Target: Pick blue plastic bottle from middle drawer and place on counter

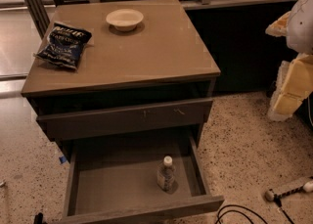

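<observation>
The blue plastic bottle (167, 173) is seen standing upright inside the middle drawer (115, 181), which is pulled out in the lower centre of the frame. The bottle is placed towards the right front of the drawer's floor, near the right wall but not touching it, with its white cap uppermost. The rest of the drawer floor is shown bare. The pincer (295, 83) is found at the right edge of the frame, as pale yellow and white parts raised above the speckled floor (244, 140); whether it is spread or pressed together cannot be told. The bottle is thus located well apart from the pincer, down and to the left of it, with the drawer's right wall and a stretch of floor between them. Nothing is held by the pincer as far as can be made out. Above the open drawer, a shut drawer (127, 119) with pale scratch marks on its front is seen. On the bench (161, 52) in the upper part of the frame, a dark blue snack bag (63, 44) is laid at the left edge and a pale bowl (124, 19) is set near the back.
</observation>
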Controlling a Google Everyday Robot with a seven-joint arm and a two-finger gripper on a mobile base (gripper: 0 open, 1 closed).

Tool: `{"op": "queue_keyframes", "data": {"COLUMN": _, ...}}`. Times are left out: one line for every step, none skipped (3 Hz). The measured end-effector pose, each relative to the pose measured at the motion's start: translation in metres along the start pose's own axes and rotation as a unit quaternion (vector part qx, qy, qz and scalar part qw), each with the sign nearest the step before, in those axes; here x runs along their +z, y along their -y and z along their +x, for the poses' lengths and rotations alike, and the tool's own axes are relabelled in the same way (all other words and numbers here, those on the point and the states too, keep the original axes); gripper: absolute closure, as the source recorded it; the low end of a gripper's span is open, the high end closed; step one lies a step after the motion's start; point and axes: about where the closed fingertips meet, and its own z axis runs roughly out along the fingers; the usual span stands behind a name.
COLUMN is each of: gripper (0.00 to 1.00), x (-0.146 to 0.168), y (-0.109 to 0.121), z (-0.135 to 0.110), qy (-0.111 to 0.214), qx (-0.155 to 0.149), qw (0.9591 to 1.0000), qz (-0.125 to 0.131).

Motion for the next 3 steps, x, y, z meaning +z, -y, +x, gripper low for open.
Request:
{"op": "queue_keyframes", "data": {"gripper": 0.00, "x": 0.000, "y": 0.000, "z": 0.000, "qy": 0.000, "qx": 0.000, "qw": 1.0000, "qz": 0.000}}
{"op": "queue_keyframes", "data": {"gripper": 0.19, "x": 0.000, "y": 0.000, "z": 0.000, "qy": 0.000, "qx": 0.000, "qw": 1.0000, "qz": 0.000}}
{"op": "queue_keyframes", "data": {"gripper": 0.42, "x": 0.020, "y": -0.004, "z": -0.002, "qy": 0.018, "qx": 0.009, "qw": 0.9998, "qz": 0.004}}
